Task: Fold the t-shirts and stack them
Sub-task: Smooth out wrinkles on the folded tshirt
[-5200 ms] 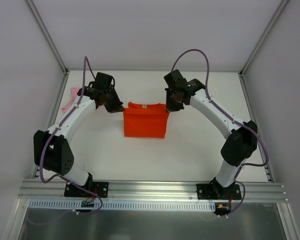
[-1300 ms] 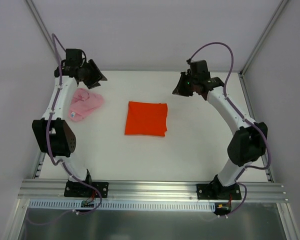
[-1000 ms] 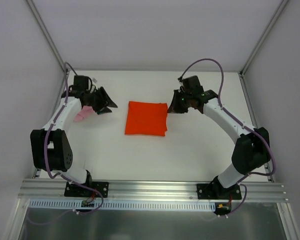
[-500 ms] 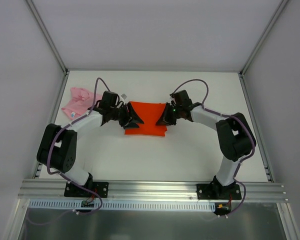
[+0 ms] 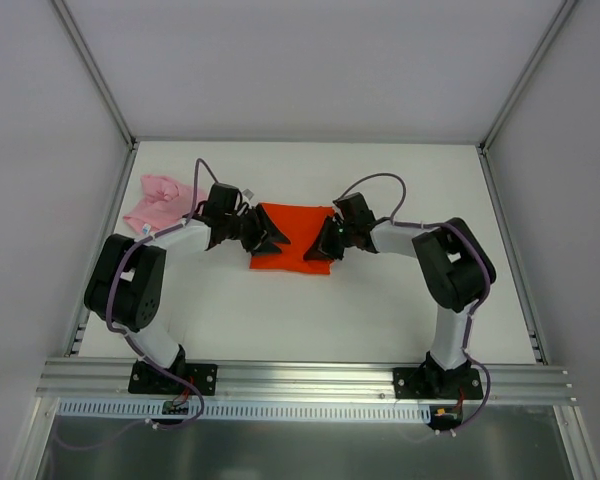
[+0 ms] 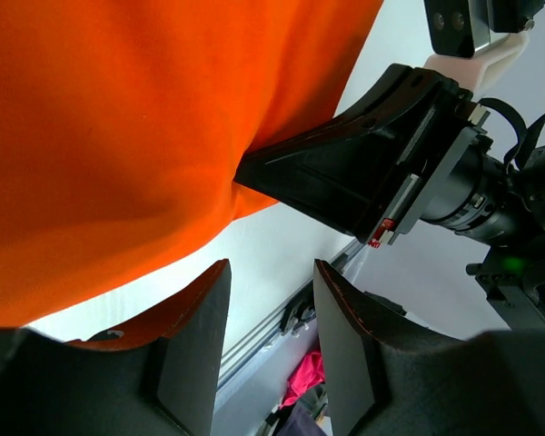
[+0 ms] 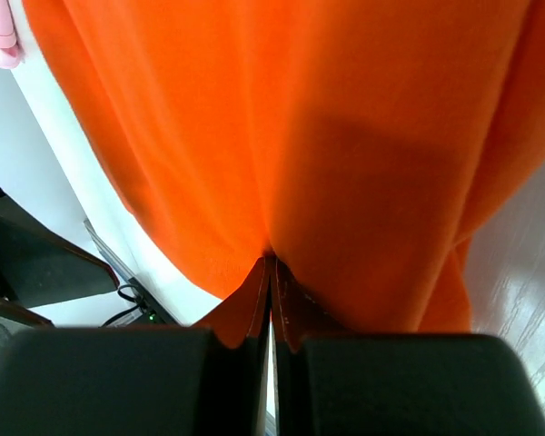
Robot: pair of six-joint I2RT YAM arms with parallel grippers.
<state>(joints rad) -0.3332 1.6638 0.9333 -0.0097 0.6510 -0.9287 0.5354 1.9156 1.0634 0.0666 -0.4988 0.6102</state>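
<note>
Right gripper (image 7: 271, 265) shut, orange shirt (image 7: 300, 109) at its tips. Left gripper (image 6: 271, 272) half open, empty. Limp cloth: pinch the edge.

Both arms stretch low toward each other; left gripper (image 5: 267, 236) stands half spread, right gripper (image 5: 323, 247) pressed closed.

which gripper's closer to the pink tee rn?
Left. The left gripper is at the left edge of the orange tee, toward the pink tee but apart from it. The right gripper is at its right edge, farther off.
</note>
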